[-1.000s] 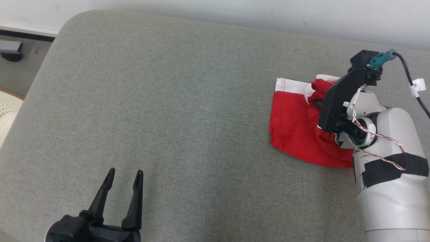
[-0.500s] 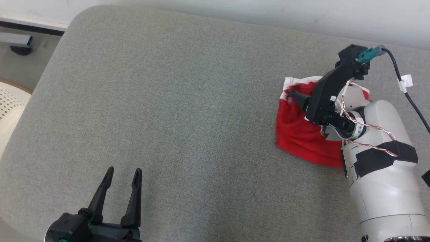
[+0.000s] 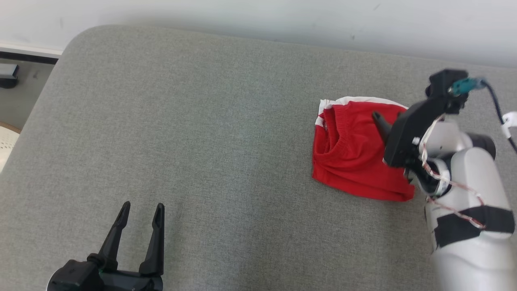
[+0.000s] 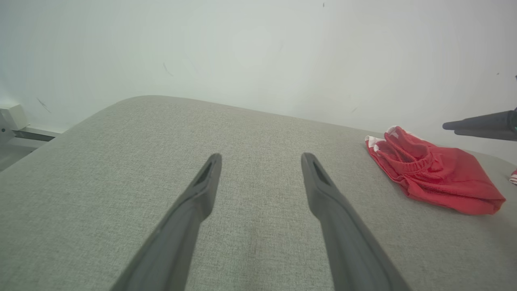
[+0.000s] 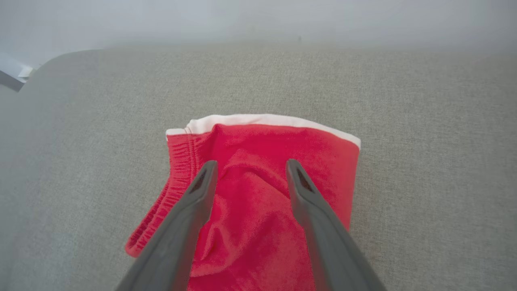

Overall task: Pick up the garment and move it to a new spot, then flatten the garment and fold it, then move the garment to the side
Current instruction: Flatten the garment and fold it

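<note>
From where I stand, the right side of the folded red knit garment with a white trim band (image 3: 355,161) is hidden in the head view behind the black body and pale forearm of the right arm, so I cannot see how that edge lies. Only one dark finger shows there over the cloth. In the left wrist view the right arm's fingers enter from the right border and are cut off by it. A small red-and-white scrap (image 4: 514,177) at that same border shows too little to tell what it is. At the far left of the head view a pale perforated object (image 3: 6,141), perhaps a basket, is cropped by the frame, and its inside cannot be seen. The garment lies on the right part of the grey fabric-covered pad (image 3: 202,121), toward the edge by the pale wall (image 3: 258,16). It is doubled into a rough four-sided shape, with the white band along its far edge. A gathered elastic waistband curves down its left side, and soft wrinkles cross the near half. The right pincer (image 5: 251,163) stands above the garment with its fingers spread and nothing between them. The left wrist view shows it clear of the cloth. The left pincer (image 3: 143,206) is also spread wide and empty, over bare pad well apart from the garment at the near left.
</note>
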Robot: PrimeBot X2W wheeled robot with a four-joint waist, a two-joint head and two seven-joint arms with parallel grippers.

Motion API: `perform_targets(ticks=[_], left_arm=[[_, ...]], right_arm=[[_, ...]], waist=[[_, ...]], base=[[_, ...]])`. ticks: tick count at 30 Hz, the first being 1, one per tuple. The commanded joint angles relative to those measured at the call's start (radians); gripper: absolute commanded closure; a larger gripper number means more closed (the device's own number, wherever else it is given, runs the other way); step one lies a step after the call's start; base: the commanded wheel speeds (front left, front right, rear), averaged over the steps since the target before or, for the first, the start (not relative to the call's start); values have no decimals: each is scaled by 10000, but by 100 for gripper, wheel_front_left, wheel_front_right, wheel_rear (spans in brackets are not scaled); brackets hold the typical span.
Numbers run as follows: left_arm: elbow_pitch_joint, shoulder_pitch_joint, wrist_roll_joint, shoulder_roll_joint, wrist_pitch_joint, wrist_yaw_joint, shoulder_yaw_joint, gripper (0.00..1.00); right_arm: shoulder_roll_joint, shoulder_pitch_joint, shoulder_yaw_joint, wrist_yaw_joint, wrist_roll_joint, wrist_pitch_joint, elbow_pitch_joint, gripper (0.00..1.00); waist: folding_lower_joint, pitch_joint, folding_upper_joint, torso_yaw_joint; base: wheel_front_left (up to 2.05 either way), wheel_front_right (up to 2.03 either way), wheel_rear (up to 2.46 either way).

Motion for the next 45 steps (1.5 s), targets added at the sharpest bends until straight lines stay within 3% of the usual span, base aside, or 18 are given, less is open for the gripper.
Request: perform_targets(ticks=[1, 2, 10, 19, 25, 26, 27, 28, 39, 44, 45], left_arm=[[-34, 136, -50, 37, -62, 18, -13, 0], [-22, 108, -57, 27, -60, 14, -19, 0], [126, -184, -77, -114, -64, -61, -129, 0], [301, -222, -91, -241, -56, -122, -59, 0], [346, -80, -82, -208, -57, -170, 70, 0], [346, -57, -78, -188, -57, -164, 102, 0], [340, -51, -67, -170, -57, -179, 115, 0], [336, -40, -53, -150, -57, -182, 119, 0], [349, 253, -42, 1, -58, -240, 172, 0], [285, 405, -86, 52, -57, -222, 191, 0], [267, 397, -105, 50, -57, -229, 163, 0]], right_arm=[[32, 154, 90, -20, 28, -2, -45, 81], [34, 306, 209, -20, 56, -25, -157, 100], [21, 798, 1147, -20, -370, -254, 269, 100], [24, 724, 2517, -20, 517, -755, 749, 100], [18, 890, 2600, -20, 570, -818, 569, 100], [18, 909, 2561, -20, 562, -833, 517, 94], [18, 931, 2523, -20, 589, -813, 456, 64], [19, 956, 2473, -20, 678, -795, 361, 0], [19, 1788, 1530, -20, 316, -377, -1159, 0], [21, 2446, 1212, -21, -33, -685, -1611, 0], [21, 2608, 1077, -21, -288, -927, -1493, 60]], waist=[[1, 41, 0, -4], [1, 76, 0, -3], [1, 334, 0, 212], [1, 314, 0, 416], [1, 109, 0, 313], [1, 70, 0, 271], [1, 42, 0, 241], [1, 6, 0, 205], [1, -463, 0, -157], [1, -601, 0, -354], [1, -589, 0, -409]], base=[[0, 0, 0], [0, 0, 0], [0, 0, 0], [0, 0, 0], [0, 0, 0], [0, 0, 0], [0, 0, 0], [0, 0, 0], [0, 0, 0], [0, 0, 0], [0, 0, 0]])
